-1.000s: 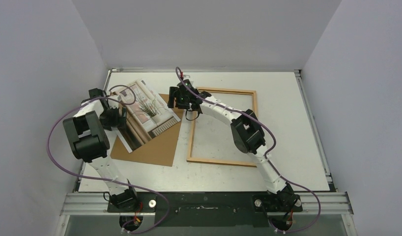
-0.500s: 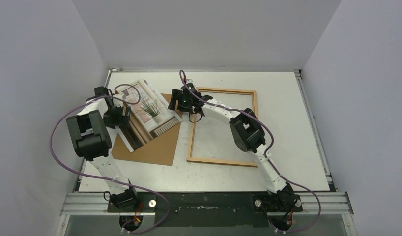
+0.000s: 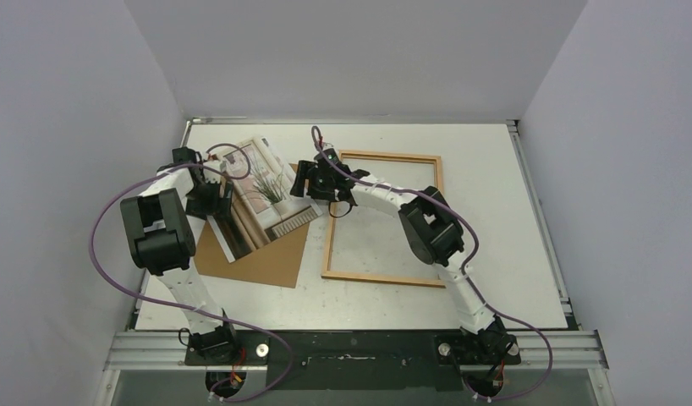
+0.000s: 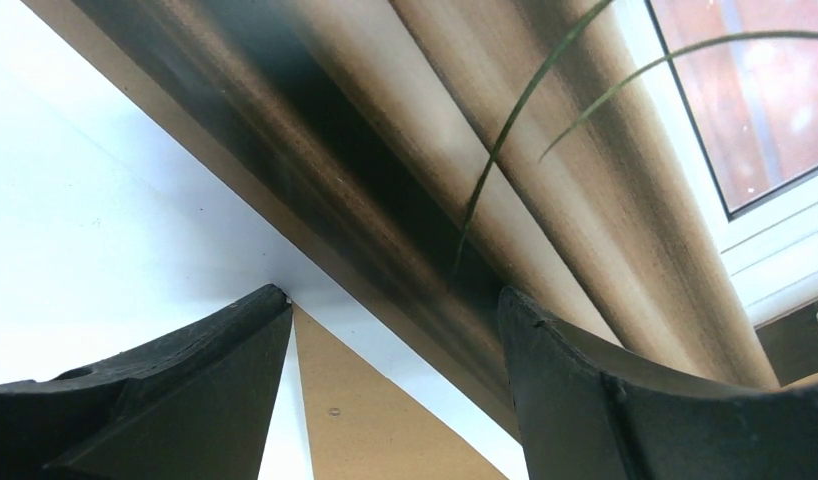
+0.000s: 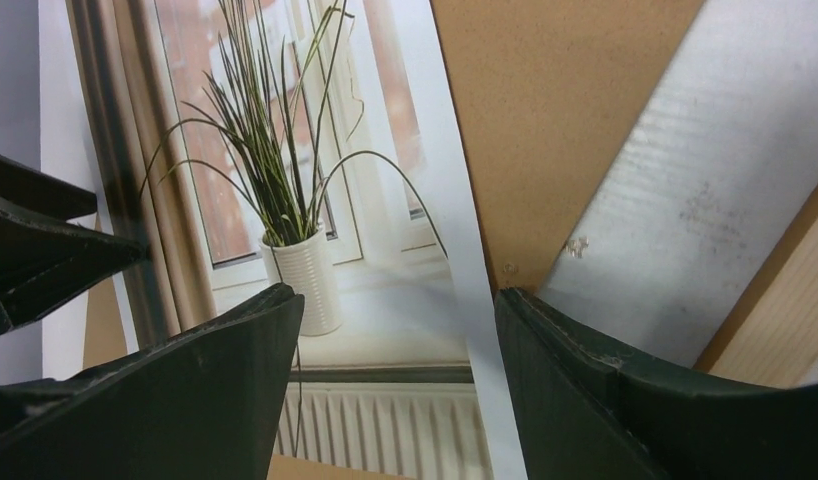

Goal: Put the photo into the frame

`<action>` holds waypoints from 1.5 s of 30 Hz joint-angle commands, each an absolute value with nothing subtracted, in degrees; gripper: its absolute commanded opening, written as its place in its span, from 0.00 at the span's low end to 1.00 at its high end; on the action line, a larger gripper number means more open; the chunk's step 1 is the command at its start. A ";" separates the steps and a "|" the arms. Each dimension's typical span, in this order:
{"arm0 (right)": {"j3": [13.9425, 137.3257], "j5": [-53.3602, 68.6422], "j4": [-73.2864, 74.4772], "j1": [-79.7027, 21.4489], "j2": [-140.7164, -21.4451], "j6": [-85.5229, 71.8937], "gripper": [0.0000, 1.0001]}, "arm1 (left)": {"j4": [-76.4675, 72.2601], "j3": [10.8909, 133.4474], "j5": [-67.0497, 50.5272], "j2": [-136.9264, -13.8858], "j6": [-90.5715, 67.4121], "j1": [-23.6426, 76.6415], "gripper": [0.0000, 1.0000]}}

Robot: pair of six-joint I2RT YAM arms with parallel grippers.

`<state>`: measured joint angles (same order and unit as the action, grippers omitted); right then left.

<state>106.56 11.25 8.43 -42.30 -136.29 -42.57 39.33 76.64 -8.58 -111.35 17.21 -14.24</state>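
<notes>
Could snag a corner of the photo (image 3: 262, 199) on the moulding of the frame (image 3: 385, 278), or buckle the paper: left claw (image 4: 395, 300) and right claw (image 5: 400, 295) both spread wide, straddling opposite edges, clamping nothing. Lies upper left of the top view, partly over the fibreboard backing sheet (image 3: 271, 258), just beside the frame. Sits askew: long axis slanting, plant tips toward upper left, frame running top to bottom.
</notes>
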 commanded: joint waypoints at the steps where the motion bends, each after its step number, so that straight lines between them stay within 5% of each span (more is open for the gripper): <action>1: 100.48 15.39 7.76 -42.31 -130.75 -46.14 0.72 | 38.70 76.38 -10.41 -110.37 16.96 -13.34 0.73; 11: 106.65 2.77 24.49 -44.99 -129.92 -41.56 0.74 | 37.97 75.52 -10.31 -110.10 16.96 -12.65 0.71; 32: 113.18 0.52 32.96 -45.70 -135.78 -39.64 0.78 | 37.84 74.65 -10.90 -109.10 17.45 -12.65 0.68; 45: 101.25 19.34 18.28 -43.68 -128.88 -45.71 0.78 | 37.71 74.62 -10.74 -109.15 17.56 -12.66 0.67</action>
<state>106.67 9.65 23.90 -44.40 -133.23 -41.04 38.28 75.24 -9.06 -110.69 17.19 -13.17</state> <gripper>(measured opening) 0.779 0.675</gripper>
